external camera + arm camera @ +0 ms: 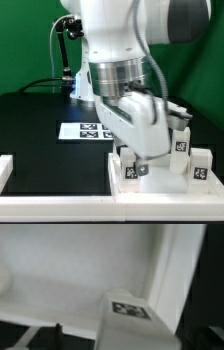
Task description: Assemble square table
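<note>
Nearest the lens: in the wrist view I see a tagged leg (128, 319) rising close up, against the tabletop slab (70, 269) by its rim.
Tool: the tool (143, 160) sits low over the slab, partly open; I cannot tell whether it holds the leg.
Slab: on the black desk (40, 125), at the exterior view's lower right (150, 178).
Legs: upright tagged legs (181, 138) stand at its corners.
Progress: I judge it late, with leg fitting under way.
Beyond: the marker board (85, 130) lies flat.

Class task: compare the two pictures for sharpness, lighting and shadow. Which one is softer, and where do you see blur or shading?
Exterior view: fairly sharp, evenly lit; the arm's white casing looks bright, the marker board readable against the dark table. Wrist view: softer, close-range blur; the tagged leg is fuzzy, the tabletop's recessed underside greyish with shading along its rim.
</note>
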Tool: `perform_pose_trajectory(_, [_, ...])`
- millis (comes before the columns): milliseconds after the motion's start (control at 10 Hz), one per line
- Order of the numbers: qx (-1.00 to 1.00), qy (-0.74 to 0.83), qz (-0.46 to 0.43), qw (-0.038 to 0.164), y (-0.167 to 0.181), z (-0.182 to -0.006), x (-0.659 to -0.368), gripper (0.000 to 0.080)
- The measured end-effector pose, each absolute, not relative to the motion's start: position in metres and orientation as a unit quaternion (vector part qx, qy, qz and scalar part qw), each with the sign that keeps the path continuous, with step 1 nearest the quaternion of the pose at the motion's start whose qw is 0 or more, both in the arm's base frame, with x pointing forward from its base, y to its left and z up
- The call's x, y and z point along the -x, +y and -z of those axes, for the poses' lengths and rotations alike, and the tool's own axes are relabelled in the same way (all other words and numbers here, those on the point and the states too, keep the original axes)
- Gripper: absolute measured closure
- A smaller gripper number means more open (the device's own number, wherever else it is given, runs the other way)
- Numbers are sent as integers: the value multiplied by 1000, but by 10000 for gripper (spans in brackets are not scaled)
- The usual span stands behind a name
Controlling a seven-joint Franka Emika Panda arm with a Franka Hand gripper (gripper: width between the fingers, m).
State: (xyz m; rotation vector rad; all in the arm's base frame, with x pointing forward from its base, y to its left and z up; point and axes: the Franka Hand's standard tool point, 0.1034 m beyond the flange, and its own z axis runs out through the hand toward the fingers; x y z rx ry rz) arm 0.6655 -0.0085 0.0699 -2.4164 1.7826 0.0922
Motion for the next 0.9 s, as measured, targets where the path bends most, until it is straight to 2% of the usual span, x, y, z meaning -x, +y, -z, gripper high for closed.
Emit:
perform_pose_trajectory(200, [886, 458, -3, 73, -2, -70, -670, 160])
perform_pose_trajectory(300, [897, 438, 1, 66, 4, -73, -671, 151])
perform_pose_trajectory(500, [923, 380, 5, 65, 1, -72, -671, 151])
perform_pose_trajectory(600, [944, 323, 9, 59, 0, -72, -670, 151])
perform_pose_trajectory(800, [994, 107, 23, 29, -3, -75, -674, 151])
perform_pose_trajectory(900, [997, 68, 24, 27, -6, -75, -674, 151])
